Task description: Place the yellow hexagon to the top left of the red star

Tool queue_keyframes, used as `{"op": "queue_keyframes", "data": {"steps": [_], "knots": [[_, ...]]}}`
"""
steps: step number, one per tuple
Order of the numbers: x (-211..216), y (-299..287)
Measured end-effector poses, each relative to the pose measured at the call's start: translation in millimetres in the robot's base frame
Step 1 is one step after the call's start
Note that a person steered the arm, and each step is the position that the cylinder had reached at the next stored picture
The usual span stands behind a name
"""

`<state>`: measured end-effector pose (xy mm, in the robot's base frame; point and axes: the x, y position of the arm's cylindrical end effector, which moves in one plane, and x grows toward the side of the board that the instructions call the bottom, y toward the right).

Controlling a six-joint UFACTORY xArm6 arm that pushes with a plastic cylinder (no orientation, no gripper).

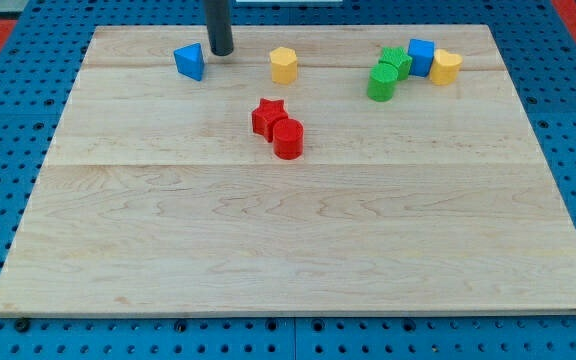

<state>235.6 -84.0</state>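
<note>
A single dark rod descends upright from the view's top edge, its upper part cut off by the frame; its tip (221,52) rests near the far edge of the wooden worktop (298,240). The arm carries no fingers, so nothing is grasped or released, and the tip is not seen touching any block. Just to the tip's left lies the blue triangular block (190,61), close but apart. To the tip's right, a little farther off, stands the yellow hexagon (284,64). Below and right of the tip, toward the view's bottom, sits the red star (267,116), touching the red cylinder (288,138). Far to the tip's right cluster two green blocks (388,73), a blue cube (421,56) and a yellow block (446,67).
</note>
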Motion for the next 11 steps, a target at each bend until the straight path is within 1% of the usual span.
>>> {"op": "queue_keyframes", "data": {"steps": [1, 2, 4, 5, 6, 7, 8, 9, 11], "knots": [[0, 8], [5, 37], [47, 100], [69, 102], [62, 131], [79, 150], [108, 149], [111, 117], [90, 105]]}}
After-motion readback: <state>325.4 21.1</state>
